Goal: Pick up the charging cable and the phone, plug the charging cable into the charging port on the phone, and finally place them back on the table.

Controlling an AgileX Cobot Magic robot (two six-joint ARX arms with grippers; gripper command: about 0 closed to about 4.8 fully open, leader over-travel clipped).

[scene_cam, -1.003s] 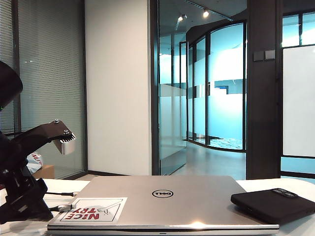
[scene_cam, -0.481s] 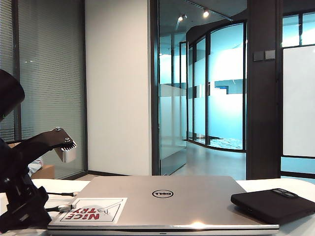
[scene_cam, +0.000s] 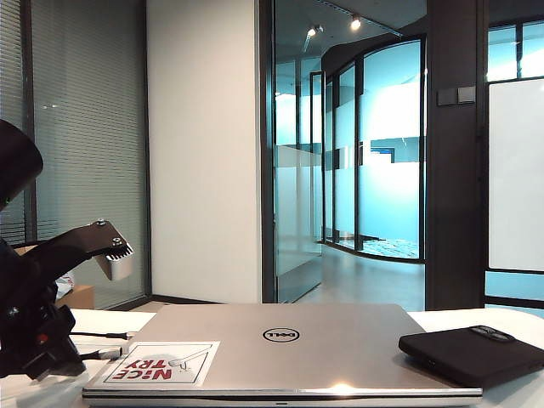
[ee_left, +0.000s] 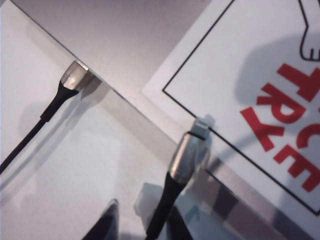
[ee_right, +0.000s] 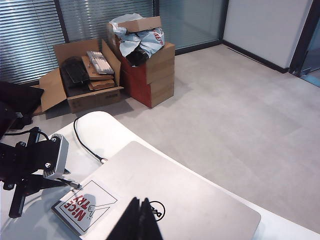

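**A:** Where's your left gripper (ee_left: pixel 145 220)?

**B:** Low at the sticker corner of the laptop (scene_cam: pixel 280 348). My fingers (ee_left: pixel 102 227) sit on either side of the charging cable (ee_left: pixel 185 160), just behind its silvery plug, whose tip lies on the sticker (ee_left: pixel 260 100). I can't tell whether they are pinching the cord yet or only flanking it. A second cord (ee_left: pixel 55 102) with a silvery plug rests against the laptop's edge nearby; that one isn't mine to take.

**A:** And your right gripper (ee_right: pixel 141 220)?

**B:** Pressed together, empty, hanging high off to the near side of the laptop.

**A:** The phone (scene_cam: pixel 472 353)?

**B:** Untouched, lying at the laptop's other corner, partly on the lid and reaching out over the table (scene_cam: pixel 518 395).

**A:** So how far along?

**B:** Barely begun, I'd judge. At best the cable is being taken. Lifting it, picking up the phone, plugging in and setting both down all remain.
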